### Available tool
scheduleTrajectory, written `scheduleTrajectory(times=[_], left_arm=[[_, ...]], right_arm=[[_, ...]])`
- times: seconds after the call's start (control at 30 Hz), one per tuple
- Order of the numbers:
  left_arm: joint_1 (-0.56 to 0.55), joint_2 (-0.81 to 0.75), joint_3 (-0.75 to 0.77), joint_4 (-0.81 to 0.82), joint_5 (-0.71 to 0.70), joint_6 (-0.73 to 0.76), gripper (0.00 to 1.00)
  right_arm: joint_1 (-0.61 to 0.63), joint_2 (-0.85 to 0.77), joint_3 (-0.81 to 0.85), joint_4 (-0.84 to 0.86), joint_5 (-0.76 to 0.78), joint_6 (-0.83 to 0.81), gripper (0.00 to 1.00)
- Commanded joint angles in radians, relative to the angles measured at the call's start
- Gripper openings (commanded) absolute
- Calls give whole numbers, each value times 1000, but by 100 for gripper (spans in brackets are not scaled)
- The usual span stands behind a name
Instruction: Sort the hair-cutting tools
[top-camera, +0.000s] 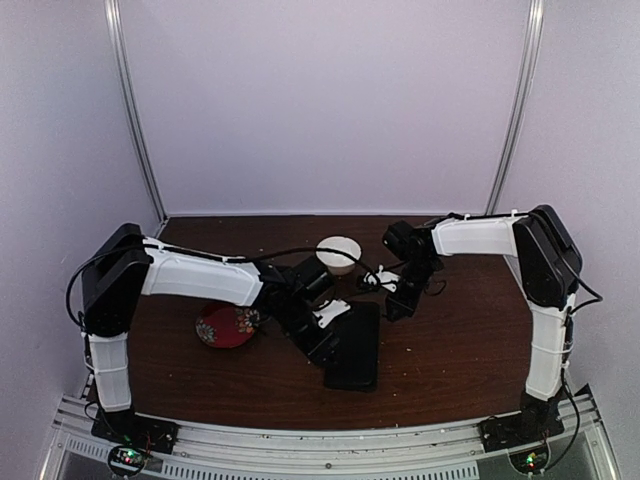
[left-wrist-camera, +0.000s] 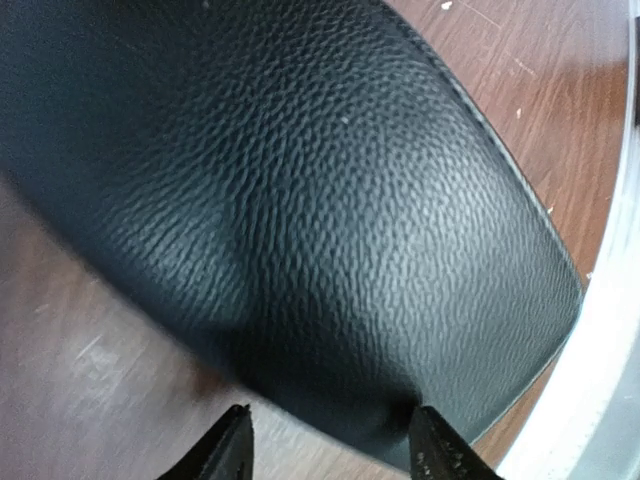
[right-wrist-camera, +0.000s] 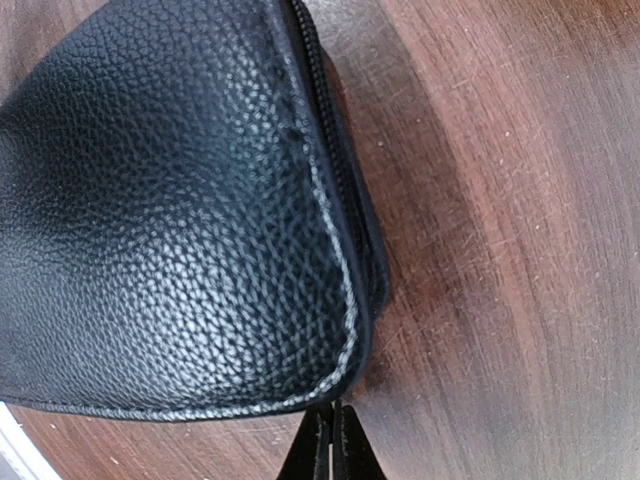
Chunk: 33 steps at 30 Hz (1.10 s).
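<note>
No hair-cutting tools show in any view. A flat black leather case (top-camera: 356, 348) lies on the brown table in the middle. My left gripper (top-camera: 322, 338) hangs low over the case's left edge. In the left wrist view it (left-wrist-camera: 335, 447) is open, with a rounded part of the case (left-wrist-camera: 300, 200) lying between the two fingertips. My right gripper (top-camera: 394, 306) is at the case's far right corner. In the right wrist view it (right-wrist-camera: 333, 442) is shut, its tips right against the zippered corner of the case (right-wrist-camera: 180, 220).
A red patterned plate (top-camera: 224, 326) sits left of the case, partly under my left arm. A white cup (top-camera: 338, 252) stands behind the case at the back middle. The table's metal front rail (top-camera: 320, 440) runs along the near edge.
</note>
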Motion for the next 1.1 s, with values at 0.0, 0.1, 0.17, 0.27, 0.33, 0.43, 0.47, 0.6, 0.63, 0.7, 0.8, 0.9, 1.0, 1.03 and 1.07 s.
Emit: scheduleTrajectory(times=[0.0,0.1,0.17,0.27,0.33,0.43,0.47,0.6,0.63,0.7,0.8,0.9,1.0,1.03,1.07], left_arm=[[-53,-114,-21,-42,-250,63,54],[-137,-149,-33,-23,-392,138,50],[-199,-162,-34,3,-421,201,51],[-286,-155,-10,18,-458,281,53],[-320,-129,24,0,-497,311,54],[-336,-91,54,-19,-516,339,55],[-340,-81,59,-19,-534,348,55],[-344,-31,86,-31,-567,381,55],[-344,-25,91,-31,-565,386,55],[-344,-11,101,-31,-551,399,55],[-352,3,116,-28,-549,421,55],[-356,26,136,-28,-568,435,53],[-356,82,179,-47,-610,429,49],[-356,102,201,-64,-626,419,48],[-352,121,224,-82,-633,406,45]], right_arm=[[-3,-6,-4,19,58,-18,0],[-3,-2,1,16,55,-15,0],[-3,3,8,14,50,-11,0],[-3,8,14,11,46,-5,0],[-3,7,14,10,42,-6,0],[-3,7,13,11,40,-7,0],[-3,8,12,13,38,-7,0],[-3,15,9,17,29,-5,0],[-2,15,8,17,25,-6,0],[-3,17,9,19,22,-7,0],[-2,20,8,20,20,-7,0],[-2,22,8,22,17,-10,0],[-2,22,1,26,10,-11,0],[-2,21,-2,27,8,-7,0],[-2,19,-5,26,2,-1,0]])
